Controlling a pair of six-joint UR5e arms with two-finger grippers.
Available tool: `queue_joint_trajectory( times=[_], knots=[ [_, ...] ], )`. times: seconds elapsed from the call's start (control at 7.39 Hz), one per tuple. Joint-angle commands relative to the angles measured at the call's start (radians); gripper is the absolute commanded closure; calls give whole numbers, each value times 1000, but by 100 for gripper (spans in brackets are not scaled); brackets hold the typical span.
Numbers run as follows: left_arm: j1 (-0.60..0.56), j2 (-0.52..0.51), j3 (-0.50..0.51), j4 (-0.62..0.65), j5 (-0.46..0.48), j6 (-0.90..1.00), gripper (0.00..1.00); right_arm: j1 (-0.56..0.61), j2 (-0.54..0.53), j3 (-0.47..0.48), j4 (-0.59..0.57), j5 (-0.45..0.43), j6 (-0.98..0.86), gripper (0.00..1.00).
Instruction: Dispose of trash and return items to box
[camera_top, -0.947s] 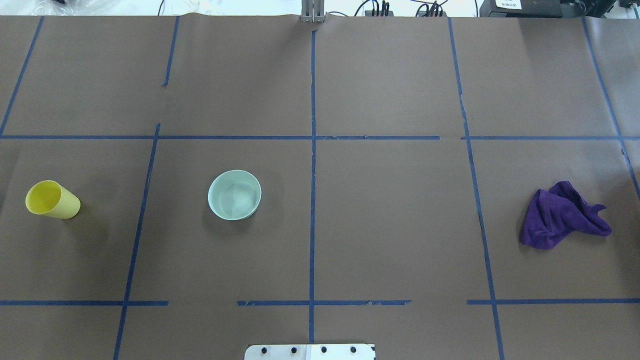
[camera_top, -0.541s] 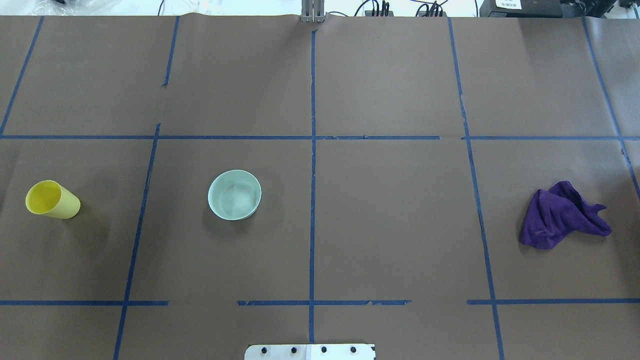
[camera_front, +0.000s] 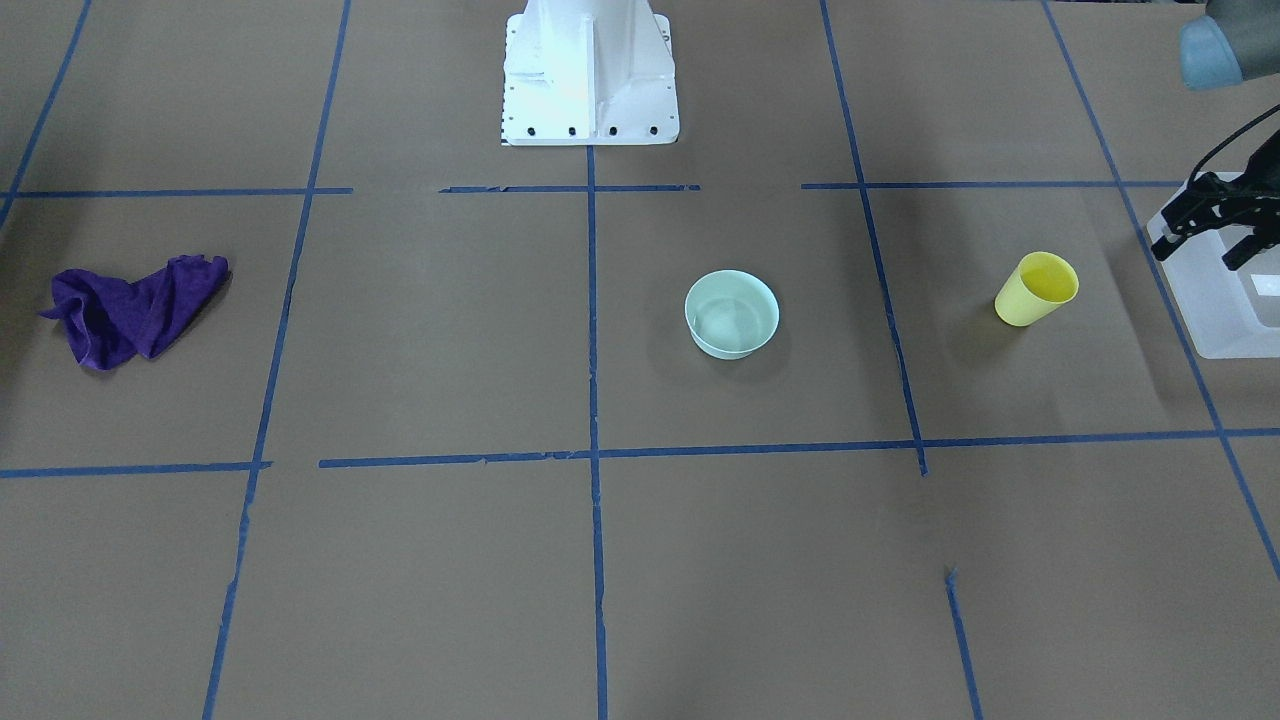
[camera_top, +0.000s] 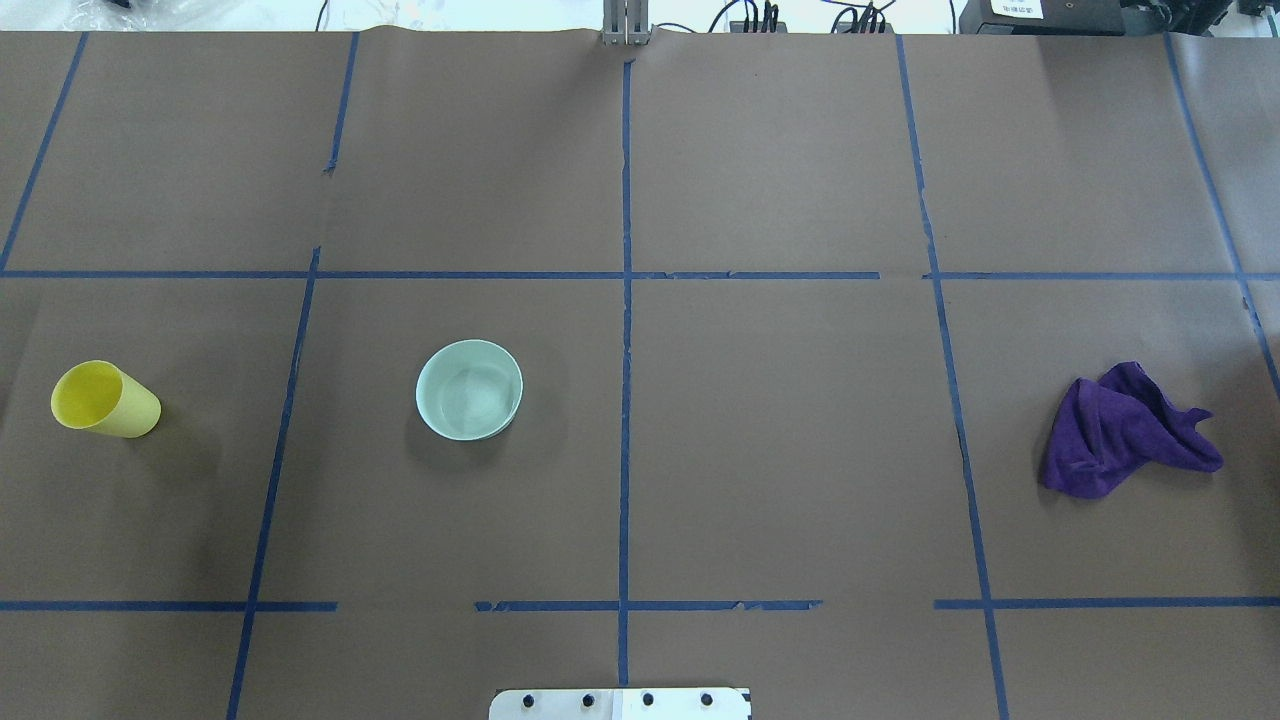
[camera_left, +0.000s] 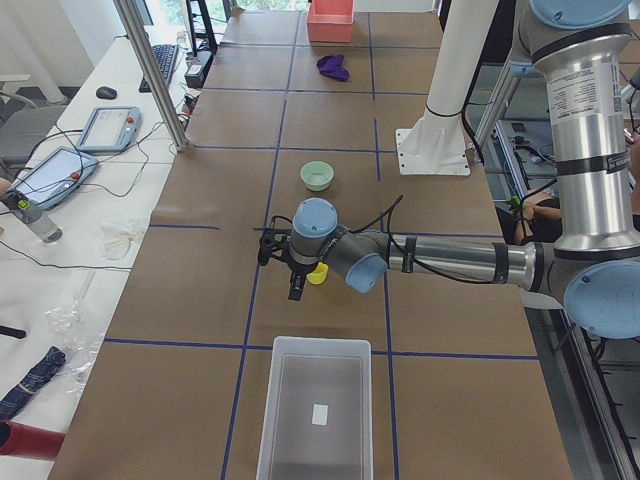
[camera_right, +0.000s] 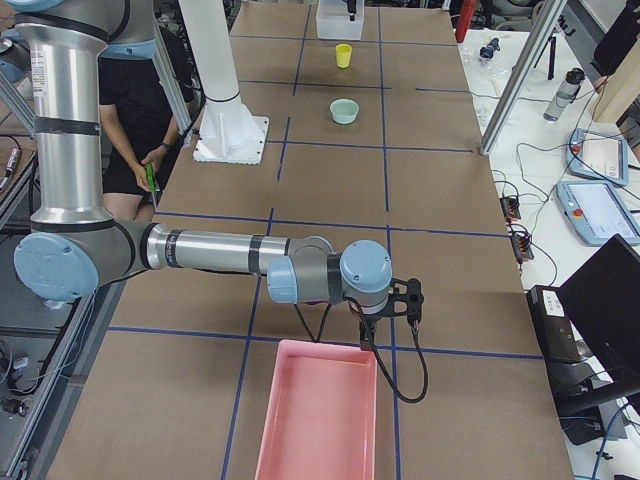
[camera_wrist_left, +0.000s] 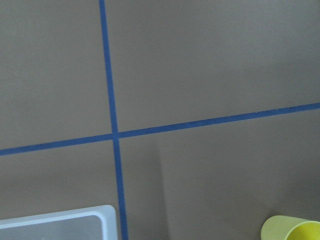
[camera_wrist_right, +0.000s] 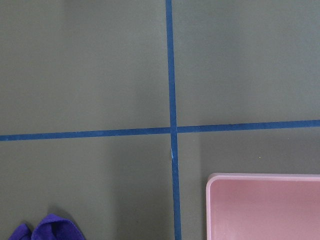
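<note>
The yellow cup (camera_top: 105, 400) stands upright at the table's left end; it also shows in the front view (camera_front: 1037, 288) and in the left wrist view (camera_wrist_left: 292, 230). The frosted-white box (camera_front: 1220, 310) sits beyond it at that end, and looks empty in the left side view (camera_left: 315, 410). My left gripper (camera_front: 1200, 255) hangs over the box's near edge, fingers spread and empty, apart from the cup. My right gripper (camera_right: 390, 325) shows only in the right side view, and it is open.
A pale green bowl (camera_top: 469, 390) stands left of centre. A crumpled purple cloth (camera_top: 1125, 432) lies at the right. A pink bin (camera_right: 318, 415) sits at the table's right end, under the right gripper. The white robot base (camera_front: 590, 70) is at the near edge.
</note>
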Motion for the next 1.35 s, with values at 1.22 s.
queue_joint_trajectory(
  times=[1.22],
  knots=[
    [255, -7, 119, -205, 108, -260, 5, 0, 3, 2, 2, 1, -2, 0]
  ],
)
